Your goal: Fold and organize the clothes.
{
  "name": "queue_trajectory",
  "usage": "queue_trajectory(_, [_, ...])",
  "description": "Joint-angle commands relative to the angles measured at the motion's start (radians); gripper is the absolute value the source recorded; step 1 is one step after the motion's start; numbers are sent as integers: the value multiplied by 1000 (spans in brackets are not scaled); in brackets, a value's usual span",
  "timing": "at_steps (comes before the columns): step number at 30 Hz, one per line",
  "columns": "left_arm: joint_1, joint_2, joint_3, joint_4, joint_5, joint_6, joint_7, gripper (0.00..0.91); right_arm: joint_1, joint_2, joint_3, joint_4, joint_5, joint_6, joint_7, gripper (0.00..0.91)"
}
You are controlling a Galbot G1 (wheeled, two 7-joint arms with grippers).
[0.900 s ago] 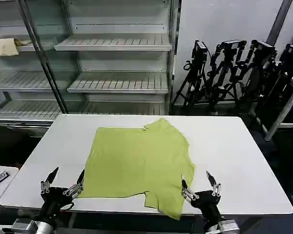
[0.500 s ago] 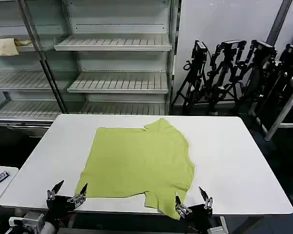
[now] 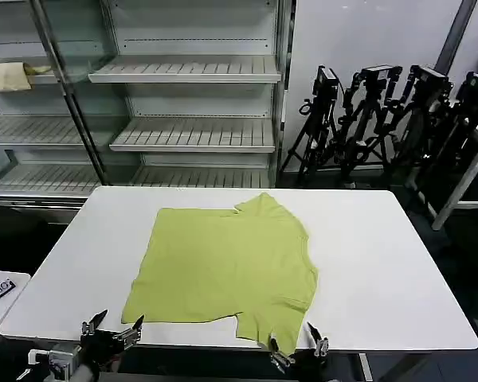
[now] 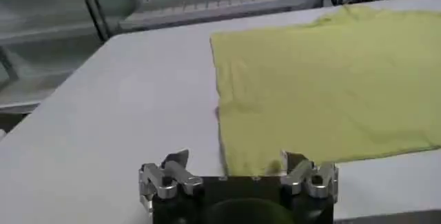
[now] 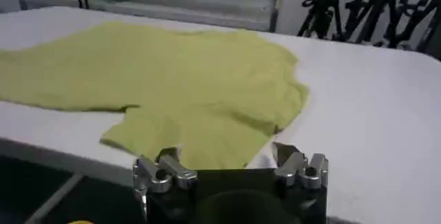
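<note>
- While the one lime T-shirt (image 3: 227, 267) is lying spread on the white table (image 3: 382, 263), its near hem at the front edge, both grippers are sitting lower and nearer the robot than a second ago.
- Left gripper (image 3: 111, 329) is hovering spread wide, off the shirt's near corner.
- Right gripper (image 3: 298, 350), released too, is hanging beside the sleeve (image 5: 186, 139) drooping over the edge, as its wrist view is showing.

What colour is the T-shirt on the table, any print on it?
Plain lime yellow-green T-shirt, no print visible; the head view shows it best.
</note>
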Motion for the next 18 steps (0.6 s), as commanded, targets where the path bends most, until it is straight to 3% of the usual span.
queue_trajectory(1, [-23, 13, 4, 34, -19, 27, -5, 383, 11, 4, -28, -25, -6, -9, 1, 897])
queue_trajectory(2, [-26, 13, 4, 36, -23, 27, -5, 171, 7, 4, -29, -23, -4, -10, 2, 786])
queue_trajectory(3, [-28, 13, 6, 37, -25, 27, -5, 30, 4, 5, -29, -21, -2, -9, 3, 464])
queue_trajectory(4, [-30, 12, 7, 39, -28, 26, -6, 30, -1, 5, -31, -20, 0, -9, 4, 312])
queue_trajectory(5, [-32, 11, 9, 40, -33, 26, -6, 30, -3, 5, -33, -20, 1, -8, 5, 101])
queue_trajectory(6, [-34, 11, 10, 41, -40, 24, -5, 30, -8, 6, -35, -20, 3, -6, 6, 0])
queue_trajectory(18, [-33, 7, 17, 42, -81, 22, 8, 30, -21, -2, -14, -9, 18, -1, 10, 0])
